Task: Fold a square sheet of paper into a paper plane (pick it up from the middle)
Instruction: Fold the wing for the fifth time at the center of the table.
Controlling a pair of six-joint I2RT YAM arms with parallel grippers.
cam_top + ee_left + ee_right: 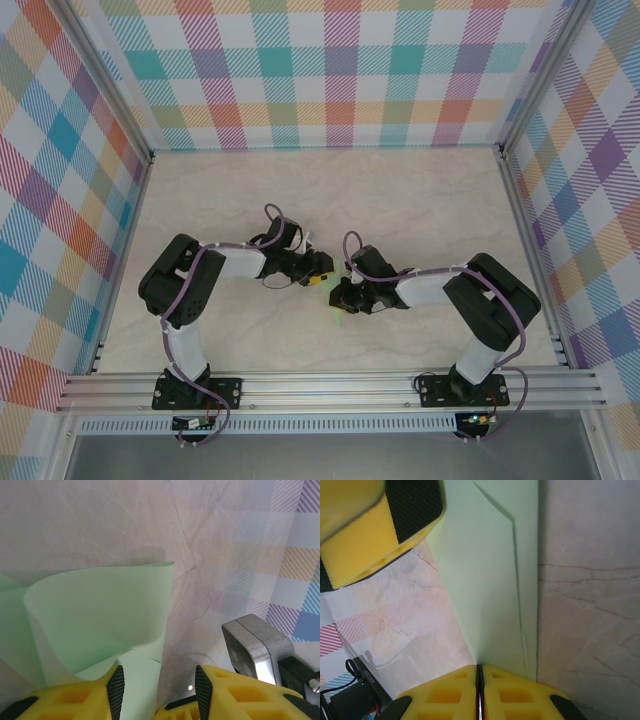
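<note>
The pale green sheet of paper (490, 570), partly folded with a creased flap along one side, runs up from my right gripper (479, 666), whose yellow fingers are shut on its lower edge. From the left wrist, the paper (100, 615) curls upward in a loose bend. My left gripper (159, 671) stands open, its left finger (116, 690) resting against the paper, and a strip of paper lies in the gap between the jaws. From above, both grippers meet mid-table, left (322, 270) and right (343, 295), with a sliver of green paper (339, 308) beneath them.
The marble-patterned table (400, 200) is walled by checked panels (330, 70) on three sides, with an aluminium rail (330, 385) at the near edge. A grey metal block (255, 647) of the right arm sits close to my left gripper's right finger.
</note>
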